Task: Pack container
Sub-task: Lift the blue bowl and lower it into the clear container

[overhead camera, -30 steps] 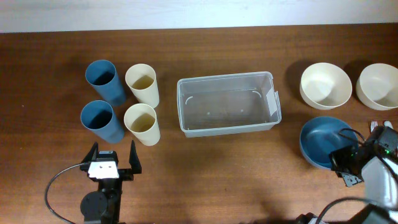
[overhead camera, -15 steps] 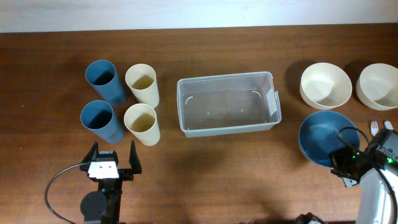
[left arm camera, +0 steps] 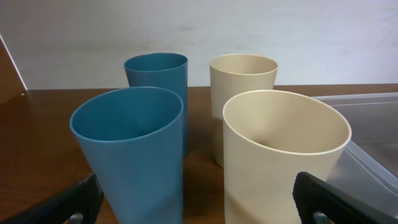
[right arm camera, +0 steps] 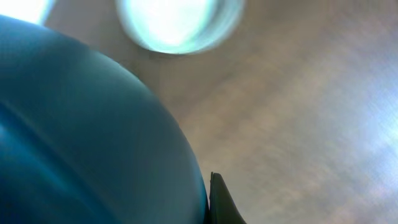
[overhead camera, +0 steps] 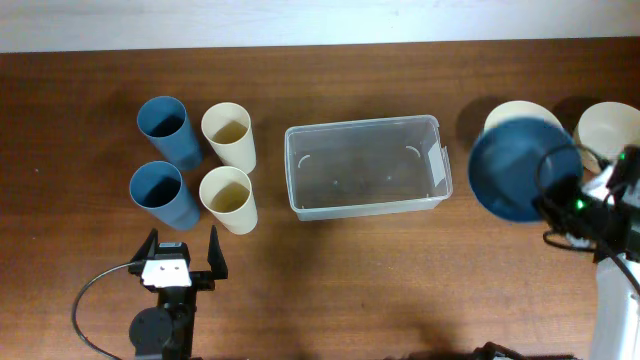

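My right gripper (overhead camera: 552,205) grips the round blue bowl (overhead camera: 512,168) just right of the clear rectangular plastic container (overhead camera: 366,209); my left gripper (overhead camera: 182,246) gapes wide, empty.

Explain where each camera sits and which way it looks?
Overhead: above the table, looking down at a forward slant on the container, cups, bowls, left gripper; the right gripper holds the blue bowl.
Left wrist: low behind the open left gripper, facing the four cups; fingertips at the bottom corners.
Right wrist: close against the blue bowl, blurred; one fingertip shows.
Shared: overhead and left wrist both show the cups.
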`<control>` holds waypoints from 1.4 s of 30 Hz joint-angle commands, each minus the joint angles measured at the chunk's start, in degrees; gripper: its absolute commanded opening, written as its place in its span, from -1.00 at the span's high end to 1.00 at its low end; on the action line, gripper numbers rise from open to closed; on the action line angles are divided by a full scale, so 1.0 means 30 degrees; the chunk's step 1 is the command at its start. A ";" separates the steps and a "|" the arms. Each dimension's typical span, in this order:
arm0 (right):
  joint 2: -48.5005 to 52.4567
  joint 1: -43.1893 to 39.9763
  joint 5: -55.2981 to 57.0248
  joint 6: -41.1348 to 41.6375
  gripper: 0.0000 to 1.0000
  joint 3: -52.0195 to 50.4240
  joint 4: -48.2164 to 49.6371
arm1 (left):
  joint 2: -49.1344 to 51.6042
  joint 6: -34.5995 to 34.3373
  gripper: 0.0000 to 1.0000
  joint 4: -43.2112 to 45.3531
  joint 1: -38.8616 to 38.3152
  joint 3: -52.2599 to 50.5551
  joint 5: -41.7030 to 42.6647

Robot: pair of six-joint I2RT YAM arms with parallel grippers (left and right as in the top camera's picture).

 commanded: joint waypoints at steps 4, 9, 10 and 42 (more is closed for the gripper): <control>0.1166 0.4707 -0.0131 -0.0546 0.92 0.2790 0.1086 | -0.0146 0.0357 -1.00 -0.0095 0.0109 -0.0066 -0.0066; 0.3687 0.8619 0.1719 -0.0568 0.92 0.2965 0.3133 | -0.0146 0.0357 -1.00 -0.0095 0.0109 -0.0066 -0.0066; 0.4218 0.9122 0.1865 -0.0656 0.92 0.2965 0.3461 | -0.0146 0.0357 -1.00 -0.0095 0.0109 -0.0066 -0.0066; 1.2116 1.4804 0.2572 -0.0299 0.92 0.3512 0.8051 | -0.0146 0.0357 -1.00 -0.0095 0.0109 -0.0066 -0.0066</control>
